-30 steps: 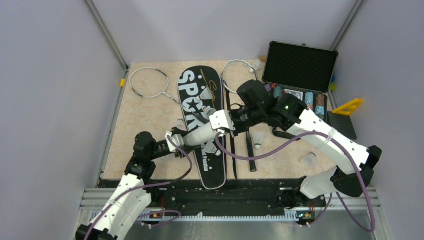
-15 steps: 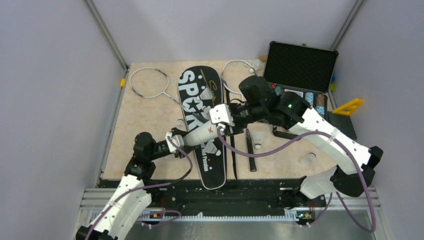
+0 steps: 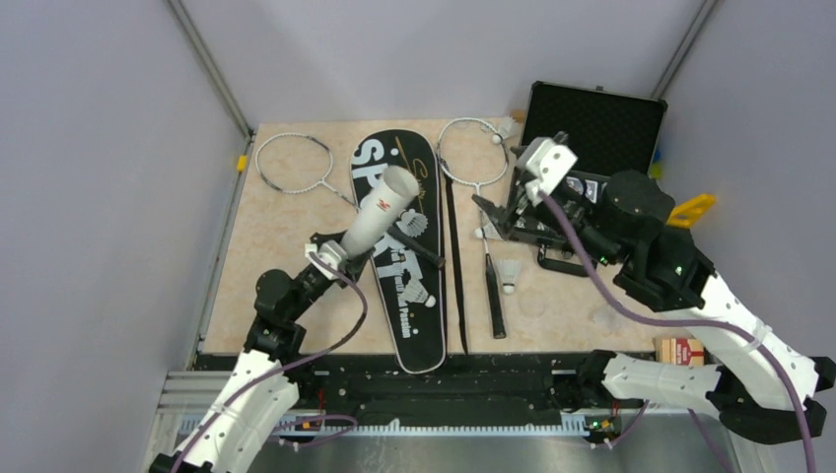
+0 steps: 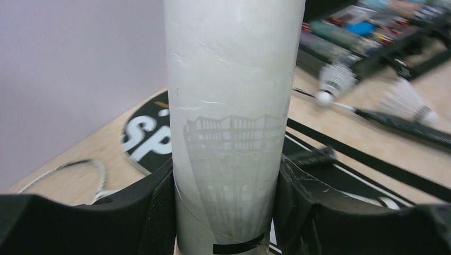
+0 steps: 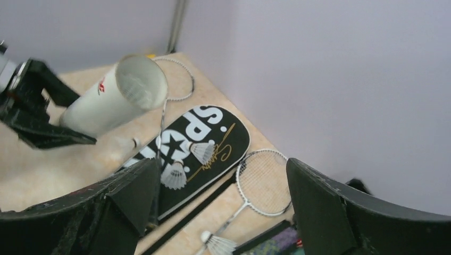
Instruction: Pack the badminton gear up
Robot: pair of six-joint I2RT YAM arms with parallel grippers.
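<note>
My left gripper (image 3: 330,258) is shut on the lower end of the white tube (image 3: 380,217), which tilts up over the black bag (image 3: 419,335) lettered "SPORT". In the left wrist view both pads press the tube (image 4: 231,106). My right gripper (image 3: 496,217) hangs open and empty above the right racket (image 3: 471,153); its wrist view looks down on this racket (image 5: 263,183), the bag (image 5: 213,135) and the tube's open mouth (image 5: 141,82). The other racket (image 3: 294,163) lies far left. Shuttlecocks lie at the racket handle (image 3: 509,276) and by the racket's shaft (image 3: 481,234).
An open black case of poker chips (image 3: 592,133) stands at the back right. A yellow triangle (image 3: 687,210) and a small reddish box (image 3: 680,350) lie at the right. The bag's black strap (image 3: 455,266) runs beside it. Grey walls close in on both sides.
My right gripper left the tube's mouth, opened wide and drew back to the right. My left gripper swung the tube up and to the left, its mouth now raised.
</note>
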